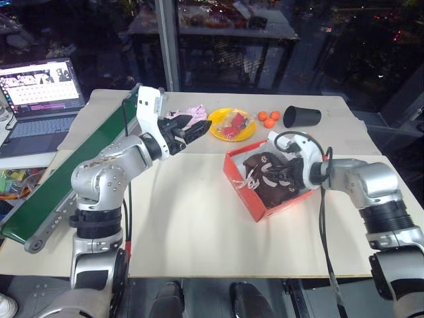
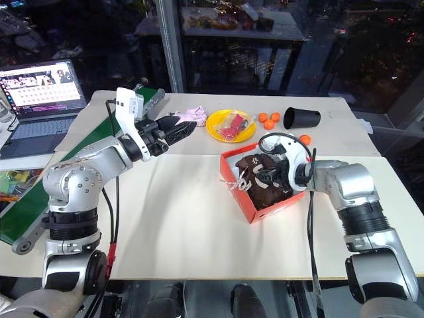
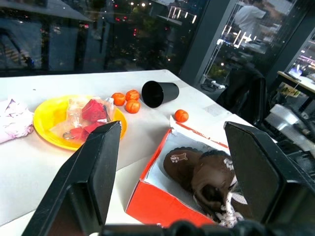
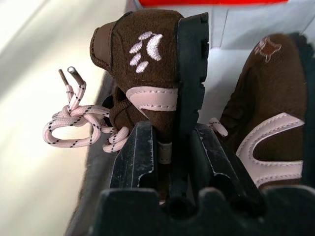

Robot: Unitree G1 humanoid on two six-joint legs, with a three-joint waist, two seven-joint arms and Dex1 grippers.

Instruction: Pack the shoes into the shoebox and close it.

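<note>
Brown shoes (image 1: pixel 270 177) lie inside box (image 1: pixel 240 187). Right gripper (image 4: pixel 170 147) pinches sole of shoe nearer box's edge; left gripper (image 3: pixel 172 182) hangs well left of box, jaws spread, empty. Seat shoe flat beside its mate, tuck laces (image 4: pixel 78 123) inside wall, release; lid not visible.
</note>
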